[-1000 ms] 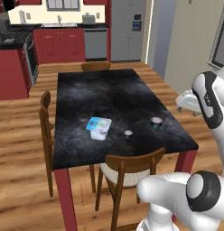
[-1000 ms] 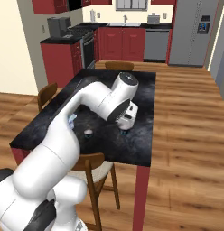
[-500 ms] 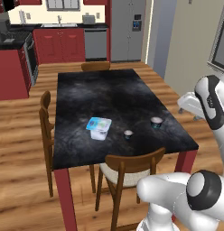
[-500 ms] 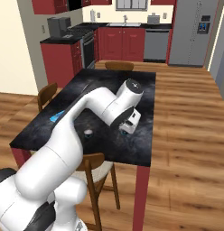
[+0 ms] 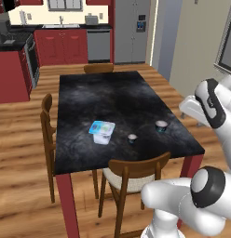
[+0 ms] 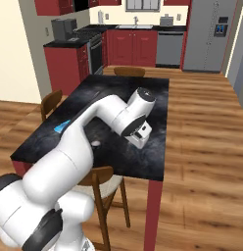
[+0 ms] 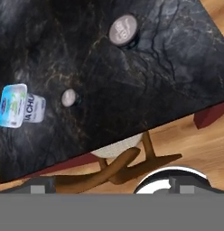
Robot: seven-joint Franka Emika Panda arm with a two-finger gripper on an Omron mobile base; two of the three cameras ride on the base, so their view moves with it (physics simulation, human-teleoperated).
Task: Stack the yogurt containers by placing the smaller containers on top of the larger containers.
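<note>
A squarish white tub (image 5: 102, 131) with a light teal foil top lies on the dark table (image 5: 108, 93), near its front edge. Right of it stands a tiny round cup (image 5: 132, 138) with a pale top. A slightly wider cup (image 5: 161, 125) stands further right. In the hand view the tub (image 7: 16, 106) is at the left, the tiny cup (image 7: 68, 97) beside it and the wider cup (image 7: 124, 30) at the top. My gripper (image 7: 114, 186) hangs open and empty above the table's front right edge, high over all three. Its white hand (image 6: 139, 135) points down at the tabletop.
A wooden chair (image 5: 136, 172) with a pale seat is tucked under the table's near edge, just below the cups. Two more chairs stand at the left side (image 5: 47, 125) and the far end (image 5: 98, 68). Red kitchen cabinets (image 5: 66, 46) and a fridge (image 5: 133, 30) line the back wall.
The hand has drifted slightly toward the table's near right edge and a little lower. The tub and both cups have not moved. The jaws stay wide apart.
</note>
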